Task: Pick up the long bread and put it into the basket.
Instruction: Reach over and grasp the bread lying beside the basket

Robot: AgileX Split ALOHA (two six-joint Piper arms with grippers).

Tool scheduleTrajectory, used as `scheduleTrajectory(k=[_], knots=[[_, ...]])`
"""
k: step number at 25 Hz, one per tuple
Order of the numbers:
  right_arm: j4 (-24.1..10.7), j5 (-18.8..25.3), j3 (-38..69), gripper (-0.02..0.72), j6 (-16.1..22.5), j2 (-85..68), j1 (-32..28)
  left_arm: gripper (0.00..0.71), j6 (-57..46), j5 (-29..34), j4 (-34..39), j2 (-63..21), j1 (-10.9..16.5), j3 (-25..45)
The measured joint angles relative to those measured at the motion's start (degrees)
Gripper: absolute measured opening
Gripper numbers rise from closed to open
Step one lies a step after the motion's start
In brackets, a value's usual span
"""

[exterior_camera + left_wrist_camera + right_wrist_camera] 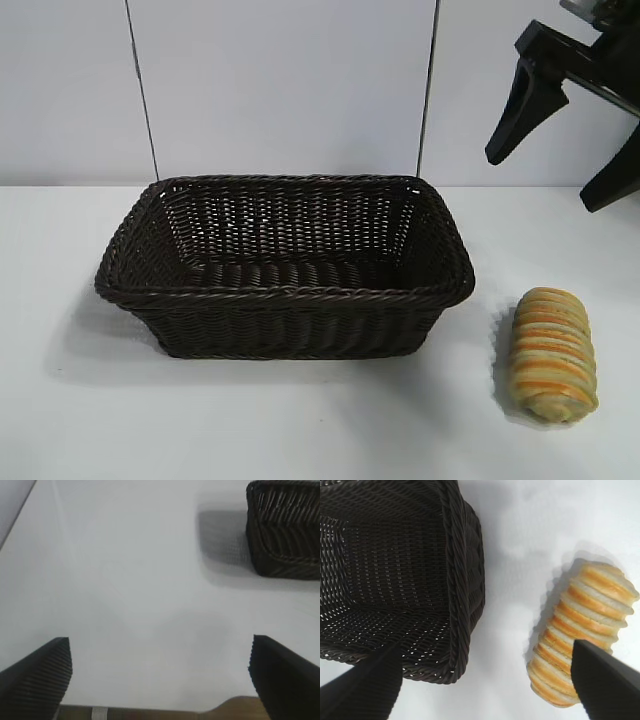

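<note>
You had the basket (pixel 285 268) sitting mid-counter, its braided rim unbroken all round and its inside holding nothing. The white counter (pixel 70 420) lay bare on the basket's left side and along the near edge in front of it. On the right side a strip of open counter separated the basket wall from the long bread (pixel 552 354); the two were near but apart, not touching.

The long bread lay flat on the counter, right of the basket's near right corner. In the exterior view its long axis ran roughly front to back, tilted slightly, about parallel to the basket's short side. Surface: golden-tan, crosswise ridges striped orange and pale yellow.

Your right hand (pixel 560 160) hung in the air above and behind the bread, fingers spread wide, gripping nothing. In its wrist view the bread (pixel 582 635) showed between the fingertips, closer to one finger (pixel 607 680), with the basket (pixel 465 580) beside it.

Your left hand (pixel 160 677) was released, over bare counter; one basket corner (pixel 285 530) showed farther off. Its height above the counter was probably low, but the view is poor for judging.
</note>
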Motion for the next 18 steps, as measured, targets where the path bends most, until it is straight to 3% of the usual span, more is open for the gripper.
scheduleTrajectory(k=[18], knots=[[0.0, 0.4, 0.0, 0.65, 0.0, 0.0, 0.0, 0.694, 0.4, -3.5, 0.0, -2.8, 0.0, 0.7]])
